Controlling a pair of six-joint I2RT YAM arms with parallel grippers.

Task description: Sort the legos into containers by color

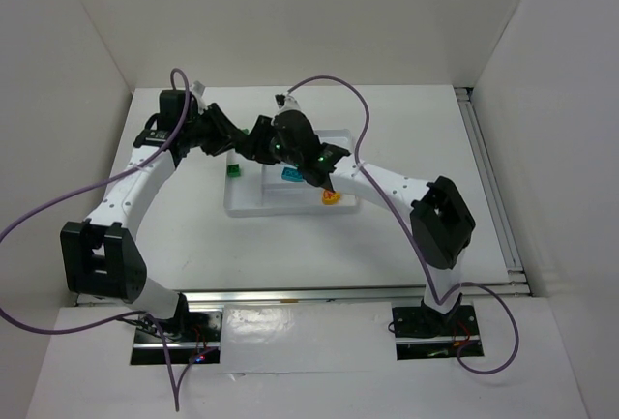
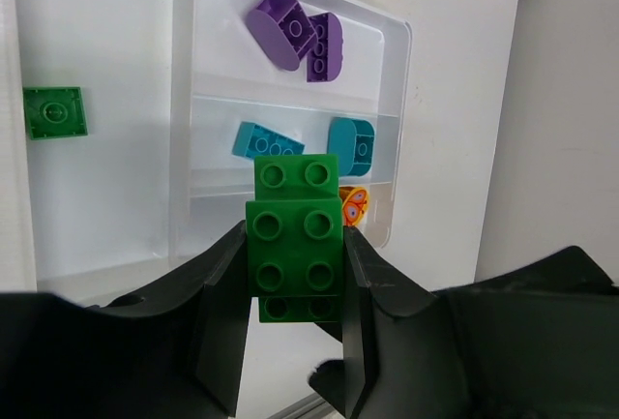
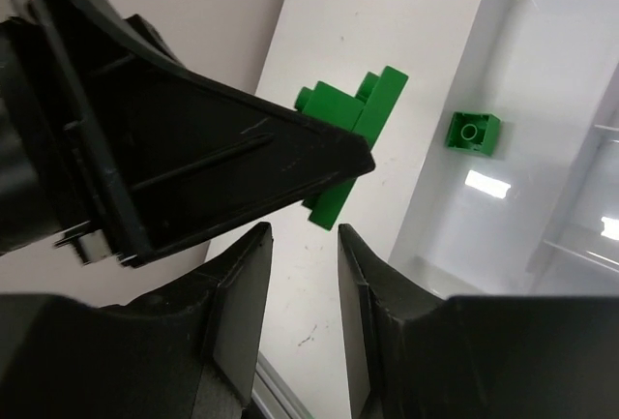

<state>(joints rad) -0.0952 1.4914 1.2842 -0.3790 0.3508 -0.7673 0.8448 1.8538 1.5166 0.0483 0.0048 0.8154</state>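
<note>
White panels wall a white desk (image 1: pixel 193 254), where the left gripper (image 2: pixel 293 245) holds its jaws clamped on a studded green Lego stack (image 2: pixel 295 235) by the 10 o'clock corner of a glossy white tray (image 2: pixel 398 80); the right gripper (image 3: pixel 302 235) has its jaws narrowly apart, empty.

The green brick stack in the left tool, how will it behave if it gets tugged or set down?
Probably stiff and light: the green brick stack looks like hard moulded plastic. Its glossy sides might slip, since the left tool pinches only smooth faces. It seems to be pieces pressed together, so a sideways tug could split it.
</note>
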